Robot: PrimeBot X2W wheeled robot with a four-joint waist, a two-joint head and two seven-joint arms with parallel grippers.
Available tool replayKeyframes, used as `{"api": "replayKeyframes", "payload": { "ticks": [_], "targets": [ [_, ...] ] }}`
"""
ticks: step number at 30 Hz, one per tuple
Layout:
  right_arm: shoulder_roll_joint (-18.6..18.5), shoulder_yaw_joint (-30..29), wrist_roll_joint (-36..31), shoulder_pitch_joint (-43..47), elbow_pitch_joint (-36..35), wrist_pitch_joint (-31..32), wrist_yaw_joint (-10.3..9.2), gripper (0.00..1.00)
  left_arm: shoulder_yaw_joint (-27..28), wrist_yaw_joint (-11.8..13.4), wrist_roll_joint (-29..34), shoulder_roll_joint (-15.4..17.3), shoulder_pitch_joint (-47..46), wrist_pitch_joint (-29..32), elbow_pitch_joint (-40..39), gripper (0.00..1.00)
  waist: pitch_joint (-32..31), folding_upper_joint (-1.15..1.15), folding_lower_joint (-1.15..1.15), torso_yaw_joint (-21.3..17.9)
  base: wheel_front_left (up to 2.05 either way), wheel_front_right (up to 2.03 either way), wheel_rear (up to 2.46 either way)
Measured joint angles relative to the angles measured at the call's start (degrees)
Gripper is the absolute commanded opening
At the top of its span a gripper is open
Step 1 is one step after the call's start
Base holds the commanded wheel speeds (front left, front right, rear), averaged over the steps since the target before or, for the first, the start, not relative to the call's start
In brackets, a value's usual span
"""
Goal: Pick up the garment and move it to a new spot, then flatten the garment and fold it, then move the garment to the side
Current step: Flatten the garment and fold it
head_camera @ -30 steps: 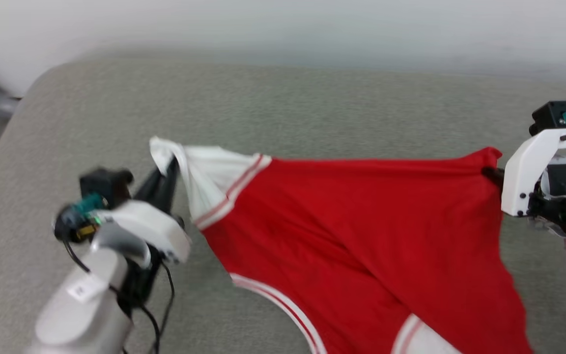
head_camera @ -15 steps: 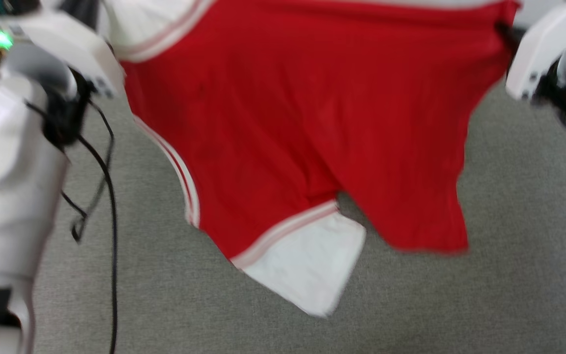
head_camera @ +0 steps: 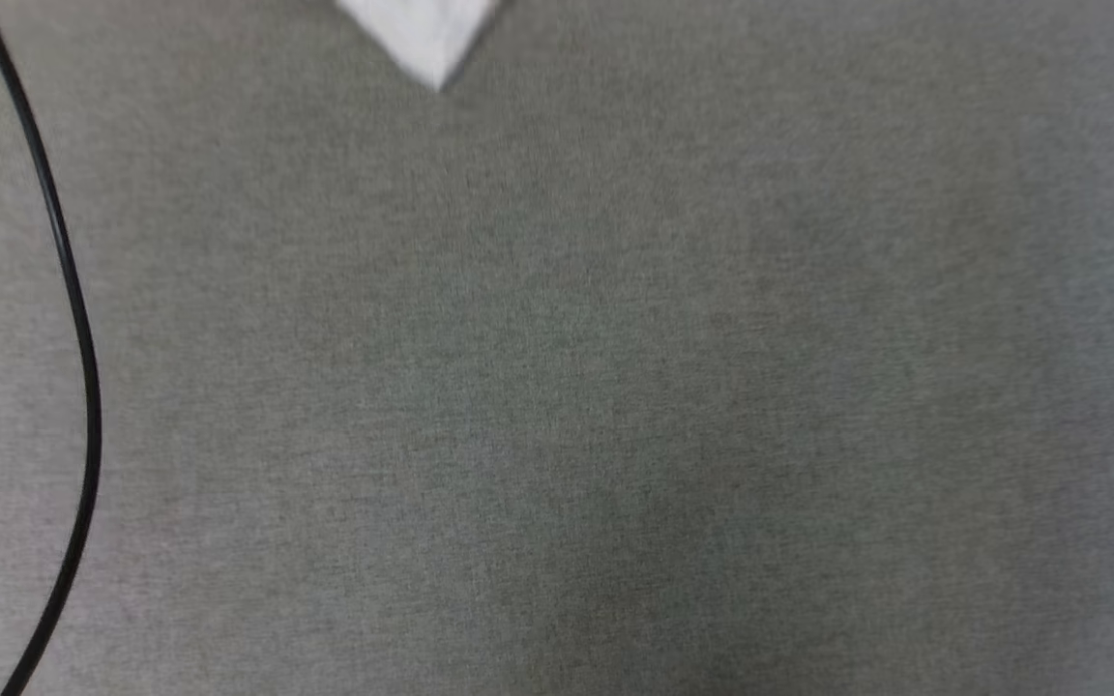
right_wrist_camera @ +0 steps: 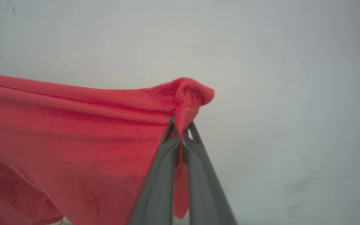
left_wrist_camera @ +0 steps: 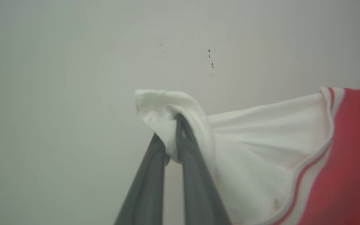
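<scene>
Left gripper [left_wrist_camera: 170,140] is clenching the garment [left_wrist_camera: 261,150] by its white sleeve, right gripper [right_wrist_camera: 181,128] by a red corner; the head view is cropping all but a tip.

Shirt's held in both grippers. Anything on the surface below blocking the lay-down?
Nothing visible does. The grey surface below the garment looks bare; a black cable shows at the head view's left edge.

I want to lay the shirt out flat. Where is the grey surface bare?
In the head view the grey surface is bare from the black cable at left across to the right edge and to the bottom. Crowded along that cable and at the top, where a white sleeve tip of the garment dips in.
</scene>
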Motion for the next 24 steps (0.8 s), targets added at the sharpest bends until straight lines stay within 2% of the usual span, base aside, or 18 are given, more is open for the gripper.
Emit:
{"api": "replayKeyframes", "payload": {
  "ticks": [6,13,18,24],
  "targets": [
    [1.15,-2.04,-2.02,-4.16,3.00,-1.54,-0.03,0.00,-0.82,-1.03,0.42,-1.00,-4.07,-0.71,3.67,0.00,6.03,0.00,0.01,0.59,0.00,0.00,0.00],
    [2.57,-1.67,-1.62,-2.83,5.33,-2.38,-0.03,0.00,0.13,-3.12,-2.96,-2.01,-3.42,-1.22,9.61,0.00,11.01,0.00,0.01,1.81,0.00,0.00,0.00],
    [3.36,0.11,1.43,2.56,5.08,-2.78,-0.03,0.00,1.01,-4.60,-7.23,-2.97,1.94,-0.91,13.00,0.00,12.22,0.00,0.01,2.65,0.00,0.00,0.00],
    [3.48,5.09,6.78,15.33,2.09,-3.57,-0.04,0.00,1.11,-5.08,-13.27,-3.42,15.08,-2.25,13.11,0.00,9.40,0.00,0.00,2.73,0.00,0.00,0.00]
  ]
}}
